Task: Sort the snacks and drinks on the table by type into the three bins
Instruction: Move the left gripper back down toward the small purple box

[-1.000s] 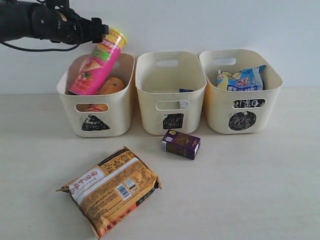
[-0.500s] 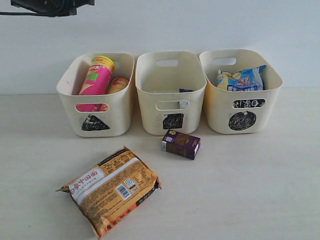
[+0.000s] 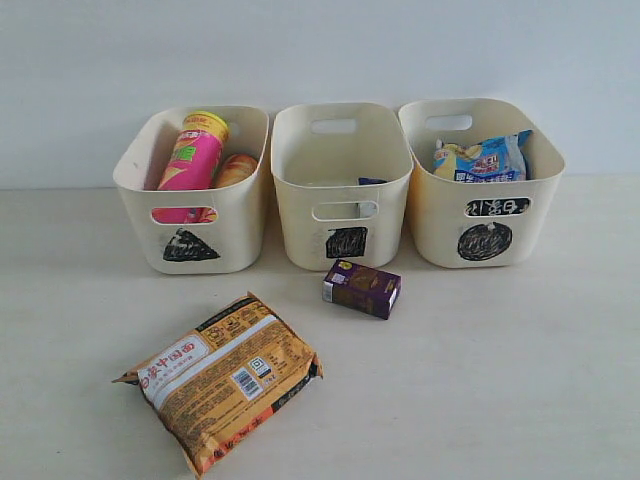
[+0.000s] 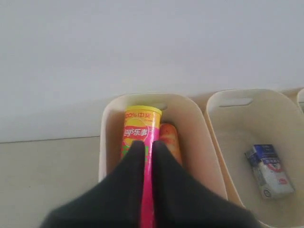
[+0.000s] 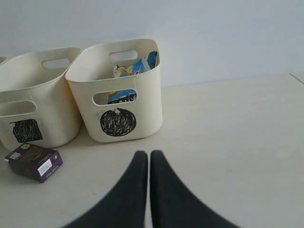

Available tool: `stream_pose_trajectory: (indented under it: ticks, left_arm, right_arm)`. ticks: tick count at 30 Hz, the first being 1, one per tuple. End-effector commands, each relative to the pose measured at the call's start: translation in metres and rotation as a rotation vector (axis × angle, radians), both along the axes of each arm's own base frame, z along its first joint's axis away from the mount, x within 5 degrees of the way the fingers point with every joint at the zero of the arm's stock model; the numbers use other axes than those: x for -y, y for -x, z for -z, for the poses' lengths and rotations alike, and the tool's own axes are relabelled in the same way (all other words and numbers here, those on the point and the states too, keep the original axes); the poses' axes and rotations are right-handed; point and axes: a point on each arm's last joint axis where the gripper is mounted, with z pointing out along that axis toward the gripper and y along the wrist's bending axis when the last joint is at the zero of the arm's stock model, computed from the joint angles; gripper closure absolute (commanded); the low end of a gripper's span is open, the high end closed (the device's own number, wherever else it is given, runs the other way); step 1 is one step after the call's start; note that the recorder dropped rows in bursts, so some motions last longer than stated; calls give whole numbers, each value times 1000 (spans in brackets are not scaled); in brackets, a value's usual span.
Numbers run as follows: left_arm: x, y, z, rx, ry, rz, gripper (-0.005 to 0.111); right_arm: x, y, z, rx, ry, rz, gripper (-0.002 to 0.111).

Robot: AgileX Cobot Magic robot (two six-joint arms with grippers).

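The pink chip tube [image 3: 190, 160] leans inside the triangle bin [image 3: 135, 215] beside an orange-yellow tube [image 3: 232, 170]. My left gripper [image 4: 147, 144] hangs high above that bin, shut and holding nothing, with the pink tube [image 4: 141, 126] showing below it. The orange-brown noodle packet [image 3: 225, 375] lies on the table in front. A small dark purple box [image 3: 362, 287] sits before the square bin [image 3: 300, 230], which holds a blue-white packet [image 4: 269, 170]. The blue noodle packet [image 3: 485, 158] is in the circle bin [image 3: 440, 225]. My right gripper [image 5: 146, 154] is shut over bare table. Neither gripper shows in the exterior view.
The three bins stand in a row against a white wall [image 3: 320, 50]. The table [image 3: 500, 380] is pale wood.
The pink tube left my left gripper and dropped into the triangle bin, where it now leans. The left arm rose out of the exterior view.
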Motion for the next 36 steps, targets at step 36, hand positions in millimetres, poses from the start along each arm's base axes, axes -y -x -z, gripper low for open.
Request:
stream_pose_trajectory:
  ticks: [36]
  left_arm:
    - [80,176,50,-280,24,957,101]
  right_arm:
    - [-1,1,3,-20,-2,-7,108]
